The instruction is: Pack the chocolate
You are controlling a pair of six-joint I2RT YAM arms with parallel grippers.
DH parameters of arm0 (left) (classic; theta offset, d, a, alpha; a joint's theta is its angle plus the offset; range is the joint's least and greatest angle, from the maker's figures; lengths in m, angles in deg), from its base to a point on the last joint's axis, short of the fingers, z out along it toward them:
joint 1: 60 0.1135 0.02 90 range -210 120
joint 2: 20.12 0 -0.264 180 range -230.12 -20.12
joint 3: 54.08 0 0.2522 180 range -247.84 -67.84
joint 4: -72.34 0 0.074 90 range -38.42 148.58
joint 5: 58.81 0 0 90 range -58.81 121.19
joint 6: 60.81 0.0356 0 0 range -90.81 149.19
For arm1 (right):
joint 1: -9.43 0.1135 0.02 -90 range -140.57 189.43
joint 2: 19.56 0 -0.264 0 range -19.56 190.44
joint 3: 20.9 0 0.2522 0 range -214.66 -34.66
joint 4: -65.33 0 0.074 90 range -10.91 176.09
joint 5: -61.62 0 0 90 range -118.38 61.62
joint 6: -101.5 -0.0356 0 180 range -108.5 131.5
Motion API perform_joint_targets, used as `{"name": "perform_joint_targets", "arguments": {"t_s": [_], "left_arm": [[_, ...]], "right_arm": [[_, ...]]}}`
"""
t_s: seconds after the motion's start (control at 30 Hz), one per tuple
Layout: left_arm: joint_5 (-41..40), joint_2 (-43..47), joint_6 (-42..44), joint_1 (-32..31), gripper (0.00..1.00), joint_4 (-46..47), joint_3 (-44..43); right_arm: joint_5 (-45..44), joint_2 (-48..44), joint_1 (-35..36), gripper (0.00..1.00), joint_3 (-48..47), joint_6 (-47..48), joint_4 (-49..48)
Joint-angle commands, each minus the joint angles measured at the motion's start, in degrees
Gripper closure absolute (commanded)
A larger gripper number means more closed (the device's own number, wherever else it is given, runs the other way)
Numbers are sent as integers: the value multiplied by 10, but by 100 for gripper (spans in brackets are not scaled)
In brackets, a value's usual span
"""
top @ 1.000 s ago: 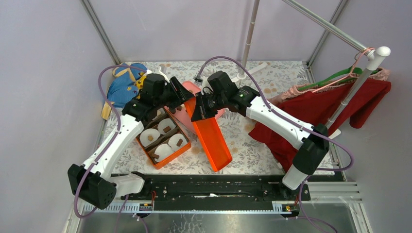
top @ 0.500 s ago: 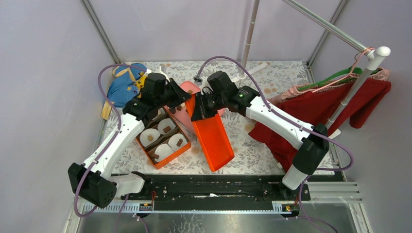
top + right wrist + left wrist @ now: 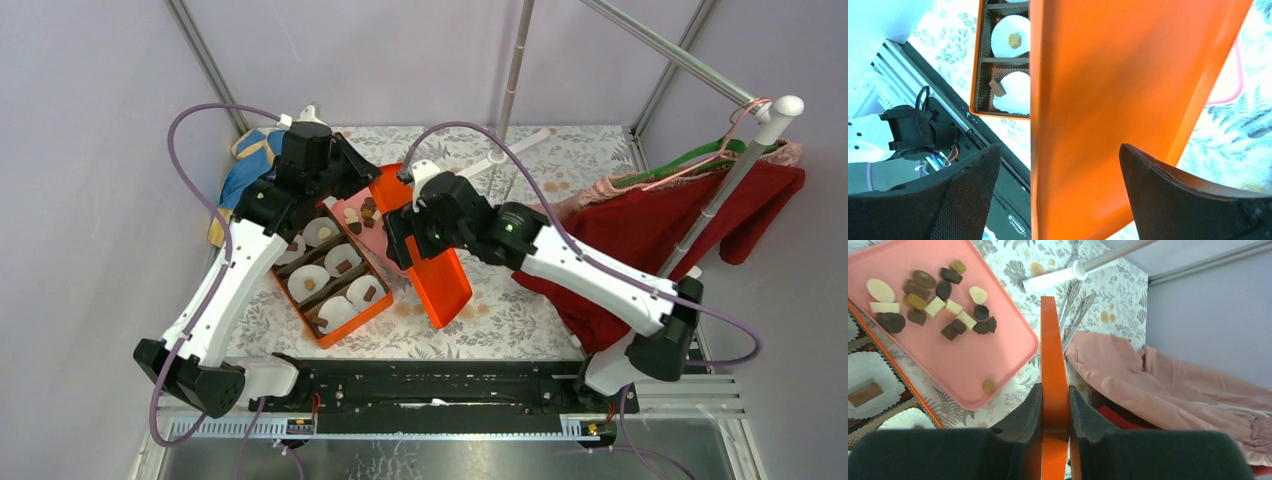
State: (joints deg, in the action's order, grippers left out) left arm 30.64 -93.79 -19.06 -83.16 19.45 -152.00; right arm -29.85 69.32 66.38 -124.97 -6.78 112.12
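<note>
Chocolate pieces [image 3: 933, 300], dark, light brown and cream, lie scattered on a pink tray [image 3: 963, 365] [image 3: 372, 232]; one small piece [image 3: 988, 385] sits apart near its corner. An orange box [image 3: 330, 285] with white paper liners holds a few pieces [image 3: 997, 87]. My left gripper [image 3: 1054, 390] [image 3: 362, 185] is shut on the edge of the orange lid [image 3: 1053, 340] [image 3: 440, 275], holding it tilted. My right gripper [image 3: 1060, 147] [image 3: 405, 240] stands open astride the lid [image 3: 1108, 90], both pads apart from it.
A red garment [image 3: 640, 235] and pink cloth [image 3: 1168, 385] lie to the right under a hanger rack [image 3: 745, 160]. A blue and yellow item [image 3: 245, 165] sits back left. A pole base [image 3: 1058, 277] stands behind the tray. A black rail [image 3: 430, 385] runs along the near edge.
My right gripper has opened and let go of the orange lid. My left gripper has closed on the lid's far end and raised it back-left, uncovering the chocolates on the pink tray.
</note>
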Motion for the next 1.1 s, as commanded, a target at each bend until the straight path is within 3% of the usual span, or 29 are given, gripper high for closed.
{"name": "perform_joint_targets", "arguments": {"t_s": [0.0, 0.33, 0.6, 0.8, 0.83, 0.97, 1.07], "left_arm": [[-59, -9, -25, 3, 100, -31, -44], [-99, -31, -52, 9, 100, -75, -82], [-98, -22, -53, 15, 100, -74, -80], [-92, -17, -50, 22, 100, -72, -77], [-89, -15, -49, 23, 98, -68, -75], [-74, -8, -48, 33, 75, -52, -64], [-61, -4, -42, 42, 55, -42, -62]], "right_arm": [[-139, -51, 46, 5, 9, 46, -33], [-458, 51, 197, 9, -13, 139, 8], [-539, 95, 209, 40, -2, 135, 3], [-550, 84, 209, 72, 2, 142, -20], [-552, 83, 209, 78, 2, 147, -23], [-559, 89, 209, 100, -13, 157, -20], [-545, 86, 209, 100, -21, 159, -20]]}}
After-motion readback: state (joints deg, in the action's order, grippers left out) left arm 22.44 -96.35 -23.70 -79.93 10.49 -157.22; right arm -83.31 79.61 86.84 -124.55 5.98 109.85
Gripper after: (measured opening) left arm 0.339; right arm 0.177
